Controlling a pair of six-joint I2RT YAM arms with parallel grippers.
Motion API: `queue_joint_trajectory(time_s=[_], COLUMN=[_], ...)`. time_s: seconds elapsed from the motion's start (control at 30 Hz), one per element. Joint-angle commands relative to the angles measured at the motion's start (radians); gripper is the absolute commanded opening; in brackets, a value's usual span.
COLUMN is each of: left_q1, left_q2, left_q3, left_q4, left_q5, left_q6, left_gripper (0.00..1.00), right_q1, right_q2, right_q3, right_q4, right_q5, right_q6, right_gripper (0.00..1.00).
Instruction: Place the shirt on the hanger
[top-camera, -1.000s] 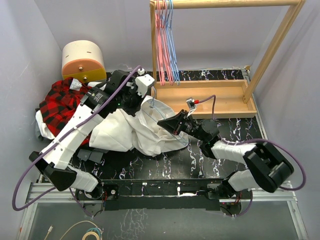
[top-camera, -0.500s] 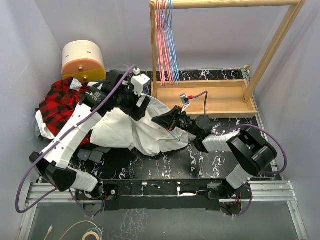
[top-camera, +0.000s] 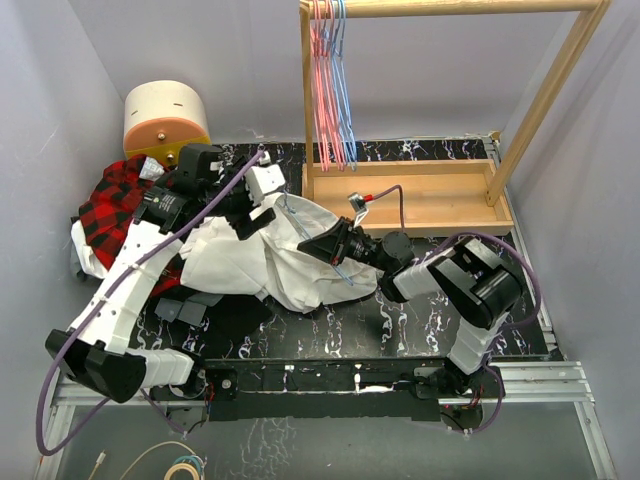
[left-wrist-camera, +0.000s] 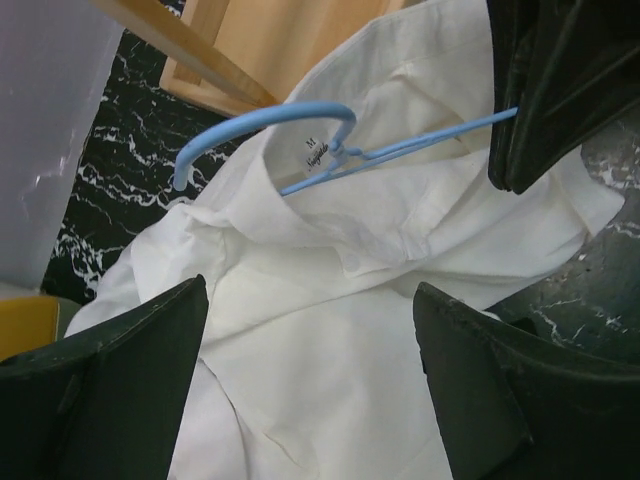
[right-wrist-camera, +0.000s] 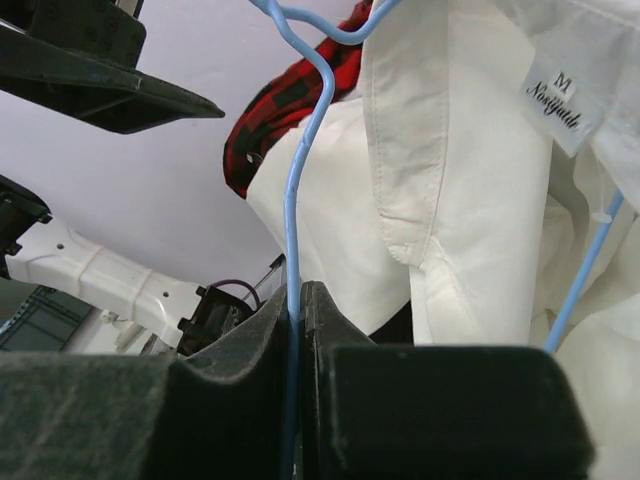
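Shirt (top-camera: 250, 262) heaped mid-surface (top-camera: 330, 340), toward left edge. Hanger (left-wrist-camera: 280, 110) hook pokes from collar. My right pincer (right-wrist-camera: 295, 300) pinches hanger wire. My left pincer (left-wrist-camera: 310, 300) spread above collar. Best: right holds wire level, left nips collar fabric, draws it over hanger shoulder gently.

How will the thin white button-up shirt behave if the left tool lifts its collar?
Probably floppy: the shirt lies in soft crumpled folds, so it should sag and trail. Likely light: the thin light-blue hanger, clamped in the right tool, sits inside its collar unbent. It may slide along that smooth hanger.
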Motion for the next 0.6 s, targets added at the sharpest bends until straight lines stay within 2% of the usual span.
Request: queue_joint_trajectory(time_s=[0.0, 0.1, 0.17, 0.3, 0.57], left_q1=[0.131, 0.212, 0.237, 0.317, 0.308], left_q2=[-0.017, -0.010, 0.053, 0.236, 0.475], left_q3=[-0.068, -0.098, -0.034, 0.170, 0.421], left_q4=[0.069, 0.135, 0.082, -0.229, -0.653], left_q5=[0.374, 0.506, 0.545, 0.712, 0.718], left_q6=[0.357, 0.466, 0.510, 0.751, 1.101], left_gripper=[0.80, 0.75, 0.71, 0.68, 0.69], right_q1=[-0.003, -0.015, -0.024, -0.034, -0.037], right_q2=[0.053, 0.071, 0.077, 0.077, 0.076], right_q3=[0.052, 0.054, 0.055, 0.064, 0.068], right_q4=[0.150, 0.175, 0.194, 0.196, 0.190], right_q5=[-0.037, -0.042, -0.046, -0.069, -0.094], right_q6=[0.036, 0.051, 0.062, 0.066, 0.059], right_gripper=[0.08, 0.08, 0.08, 0.08, 0.08])
